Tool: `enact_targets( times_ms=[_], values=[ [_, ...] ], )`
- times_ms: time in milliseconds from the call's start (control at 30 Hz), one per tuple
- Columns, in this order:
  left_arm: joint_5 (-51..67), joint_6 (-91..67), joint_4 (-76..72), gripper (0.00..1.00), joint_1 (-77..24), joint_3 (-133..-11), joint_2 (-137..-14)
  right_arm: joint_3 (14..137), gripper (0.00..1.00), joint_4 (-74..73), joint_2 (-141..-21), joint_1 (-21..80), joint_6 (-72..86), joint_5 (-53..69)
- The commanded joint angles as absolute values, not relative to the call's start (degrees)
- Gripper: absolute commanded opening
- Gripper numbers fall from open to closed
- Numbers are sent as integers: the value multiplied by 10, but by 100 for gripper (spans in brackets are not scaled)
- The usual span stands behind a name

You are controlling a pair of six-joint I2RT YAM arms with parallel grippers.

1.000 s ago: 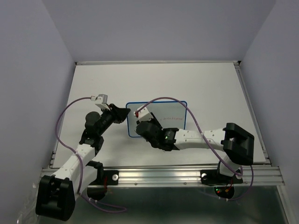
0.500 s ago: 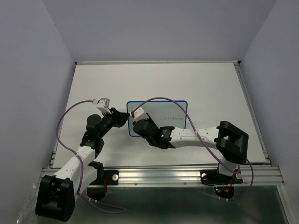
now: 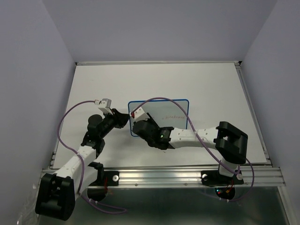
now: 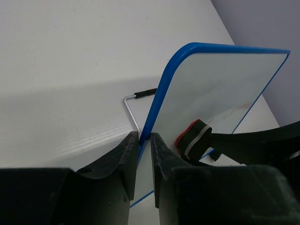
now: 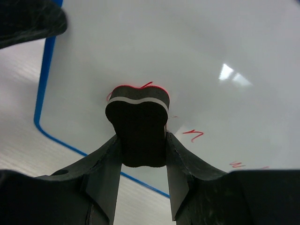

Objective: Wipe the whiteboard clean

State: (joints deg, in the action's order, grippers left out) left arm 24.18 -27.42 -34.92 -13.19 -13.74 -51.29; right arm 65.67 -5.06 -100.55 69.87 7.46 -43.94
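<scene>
The white counter (image 3: 197,79) fills the middle of the top view. Its near edge is hidden behind the arms' mounting rail.

The whiteboard (image 3: 171,110) sits at about the counter's middle, towards the near side, between the two arms. From above, its near-left part is covered by the right arm's wrist, and its tilt cannot be judged there. In the left wrist view the whiteboard (image 4: 211,93) rises at a slant off the counter. Its lower edge is cut off by the pincer body.

The left pincer (image 4: 144,138) is narrowed down onto the board's blue frame on its left edge, one finger on each face. From above, the left pincer (image 3: 125,118) is a dark mass at that edge and its fingers cannot be told apart.

The right pincer (image 5: 142,140) holds a black eraser (image 5: 138,117) between its fingers, with the eraser's far end pressed against the board's face near the lower left corner. The eraser (image 4: 194,138) also shows in the left wrist view. From above it is hidden under the wrist.

A thin wire stand (image 4: 136,101) with a black sleeve shows behind the board; where it joins the board is hidden.

Faint red writing (image 5: 194,135) runs to the right of the eraser, and a red streak rims the eraser's tip. The marks are too small to read.
</scene>
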Motion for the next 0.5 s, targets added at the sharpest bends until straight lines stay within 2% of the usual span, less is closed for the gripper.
enact_targets(
  times_ms=[0,300,467],
  values=[
    [274,-266,-373,28,-143,-150,-510,693,1,-50,-984,686,58,-573],
    [272,-265,-374,26,-149,-151,-512,693,1,-76,-977,686,76,-597],
    [272,-263,-374,24,-154,-155,-518,687,1,-76,-996,686,60,-499]
  ],
)
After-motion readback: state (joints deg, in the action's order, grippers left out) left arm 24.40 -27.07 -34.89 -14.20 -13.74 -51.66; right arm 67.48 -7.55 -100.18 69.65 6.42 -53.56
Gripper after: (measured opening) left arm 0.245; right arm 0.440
